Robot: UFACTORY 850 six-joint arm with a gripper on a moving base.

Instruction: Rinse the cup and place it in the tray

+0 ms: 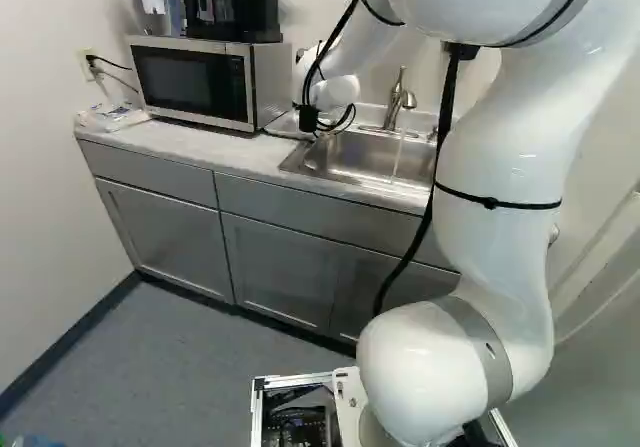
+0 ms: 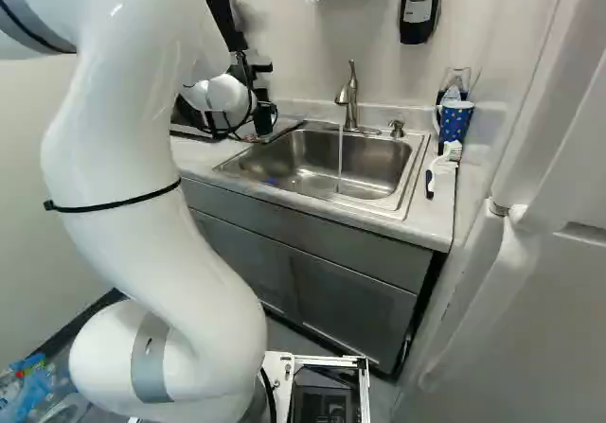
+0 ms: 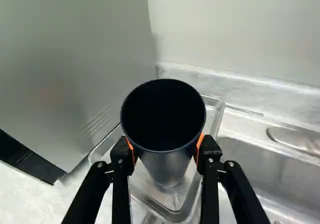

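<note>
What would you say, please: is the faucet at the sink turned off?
No, a thin stream of water runs from the faucet down into the sink.

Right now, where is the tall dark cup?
In the wrist view, the tall dark cup is held in the black gripper, over or in the shiny rectangular tray, between the silver microwave and the steel sink.

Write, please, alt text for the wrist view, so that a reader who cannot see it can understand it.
A dark cup, upright with its open mouth toward the camera, is held between the two orange-padded fingers of the black tool, over a shallow tray. The tray lies between the microwave and the sink.
</note>
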